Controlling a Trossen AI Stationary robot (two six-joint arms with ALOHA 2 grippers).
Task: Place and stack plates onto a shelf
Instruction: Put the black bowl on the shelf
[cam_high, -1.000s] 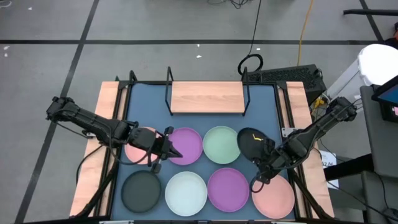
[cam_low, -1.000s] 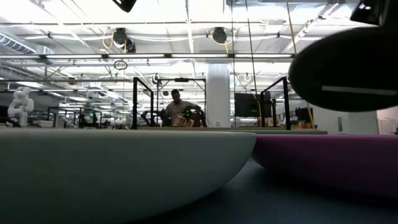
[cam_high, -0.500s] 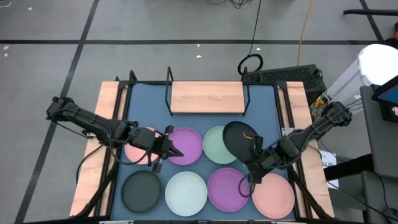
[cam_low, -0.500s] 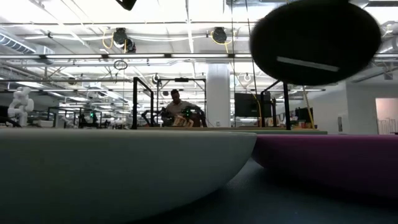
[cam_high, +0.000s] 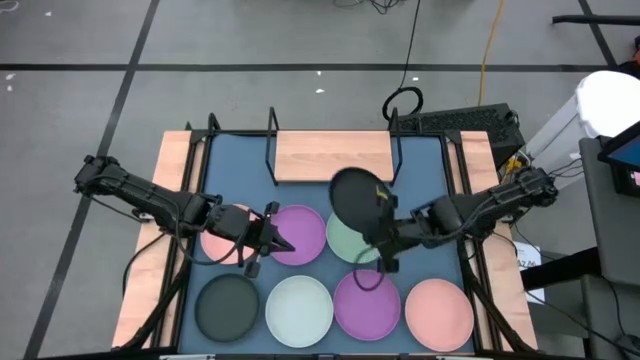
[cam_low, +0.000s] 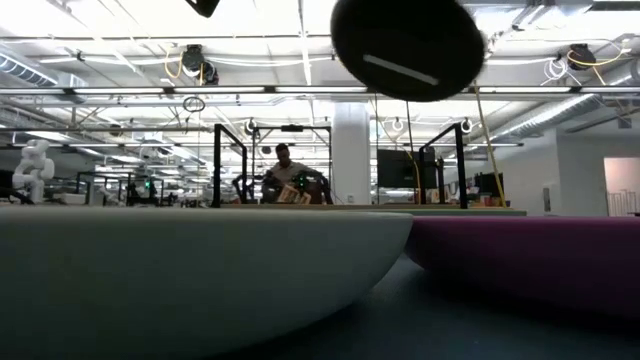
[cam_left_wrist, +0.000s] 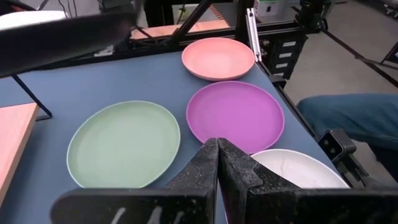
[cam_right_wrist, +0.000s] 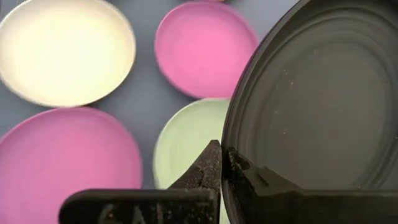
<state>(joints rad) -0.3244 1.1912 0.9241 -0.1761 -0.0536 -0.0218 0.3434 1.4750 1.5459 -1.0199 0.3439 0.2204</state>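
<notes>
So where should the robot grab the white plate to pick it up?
By its raised rim, from above, with one finger inside and one outside. The white plate lies flat on the blue table, so nothing can slide under it. Its front edge looks freest, since the resting black plate and a purple plate sit close on either side.

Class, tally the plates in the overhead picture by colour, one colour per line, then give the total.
Pink plates: 2
Purple plates: 2
Black plates: 2
Pale green plate: 1
White plate: 1
Total: 8
</notes>
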